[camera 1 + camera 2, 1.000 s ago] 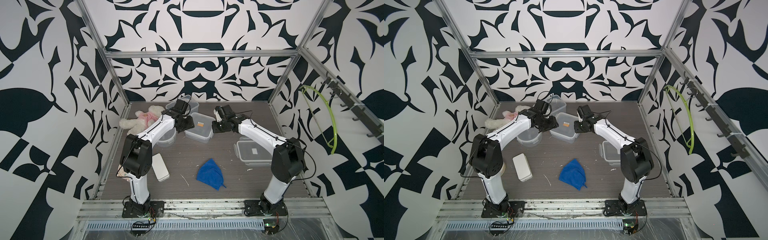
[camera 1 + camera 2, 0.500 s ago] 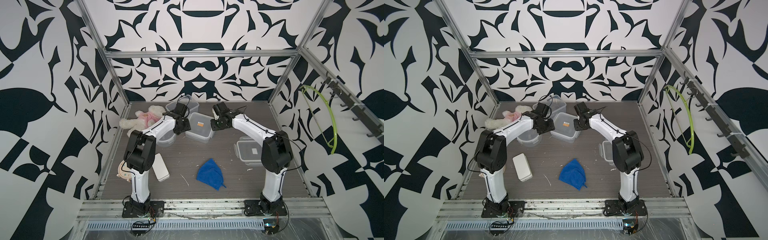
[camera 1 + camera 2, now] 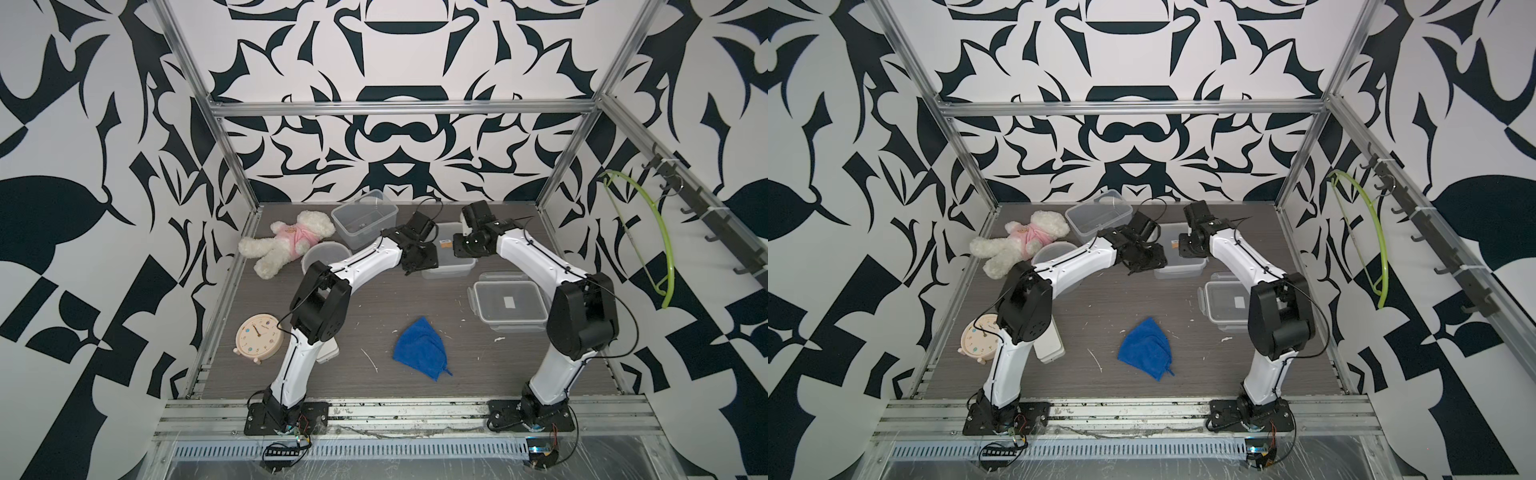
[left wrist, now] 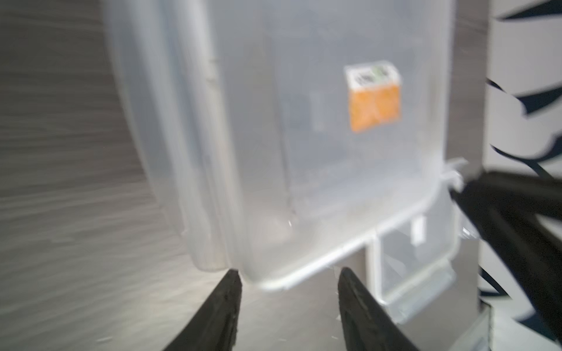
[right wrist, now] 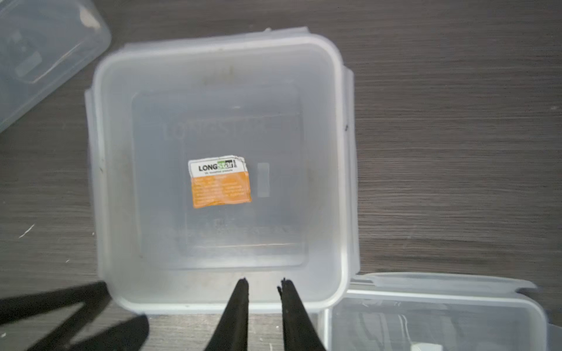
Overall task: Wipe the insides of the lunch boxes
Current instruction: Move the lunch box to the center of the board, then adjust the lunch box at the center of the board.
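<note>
Left end effector [image 4: 287, 270] stands half open and empty, tips at a corner of the open stickered lunch box [image 3: 449, 270], which I see at twelve o'clock on the table [image 3: 374, 299]; right end effector [image 5: 264, 281] hangs over its rim, barely parted, gripping nothing; lidded lunch box [image 3: 509, 305] sits at three o'clock.

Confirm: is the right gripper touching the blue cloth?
Apart. Both top views show the blue cloth lying alone, the right gripper far behind it at the stickered lunch box.
</note>
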### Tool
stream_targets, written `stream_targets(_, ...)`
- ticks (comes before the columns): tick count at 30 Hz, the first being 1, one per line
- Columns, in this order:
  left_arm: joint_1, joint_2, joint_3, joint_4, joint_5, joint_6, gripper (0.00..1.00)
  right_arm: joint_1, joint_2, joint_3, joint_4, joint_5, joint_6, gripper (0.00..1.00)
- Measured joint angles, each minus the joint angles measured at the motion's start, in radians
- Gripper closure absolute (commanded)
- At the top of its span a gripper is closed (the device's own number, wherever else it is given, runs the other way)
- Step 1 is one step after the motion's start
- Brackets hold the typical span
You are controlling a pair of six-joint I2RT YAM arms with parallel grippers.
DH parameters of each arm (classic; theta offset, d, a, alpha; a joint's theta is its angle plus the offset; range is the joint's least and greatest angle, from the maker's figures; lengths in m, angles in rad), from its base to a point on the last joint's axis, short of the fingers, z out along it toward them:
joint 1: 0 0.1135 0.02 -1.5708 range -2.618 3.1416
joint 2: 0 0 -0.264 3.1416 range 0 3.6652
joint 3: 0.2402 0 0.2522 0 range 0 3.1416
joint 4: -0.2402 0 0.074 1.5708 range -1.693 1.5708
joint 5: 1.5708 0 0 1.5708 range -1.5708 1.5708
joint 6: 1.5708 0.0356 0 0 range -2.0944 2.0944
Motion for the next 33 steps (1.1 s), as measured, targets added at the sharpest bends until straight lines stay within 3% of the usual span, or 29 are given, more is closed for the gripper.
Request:
stream_targets(6,0.006,0.005,0.08,-0.035,0.053,-0.014,0.4,-0.08,-0.028,-0.009,0.0,0.046,-0.006,0.71)
stream_targets(10,0.042,0.006,0.192,-0.079,0.013,0.025,0.4,-0.103,-0.016,-0.014,-0.001,0.102,-0.011,0.69)
stream_targets(16,0.122,0.034,0.381,-0.08,0.012,0.049,0.42,-0.138,0.167,0.13,-0.01,0.156,-0.029,0.7)
stream_targets(25,0.159,0.053,0.231,-0.088,0.011,0.055,0.42,-0.149,0.53,0.55,-0.031,0.204,-0.045,0.71)
stream_targets(33,0.168,0.04,0.143,-0.082,0.012,0.055,0.42,-0.099,0.7,0.796,-0.037,-0.036,-0.156,0.68)
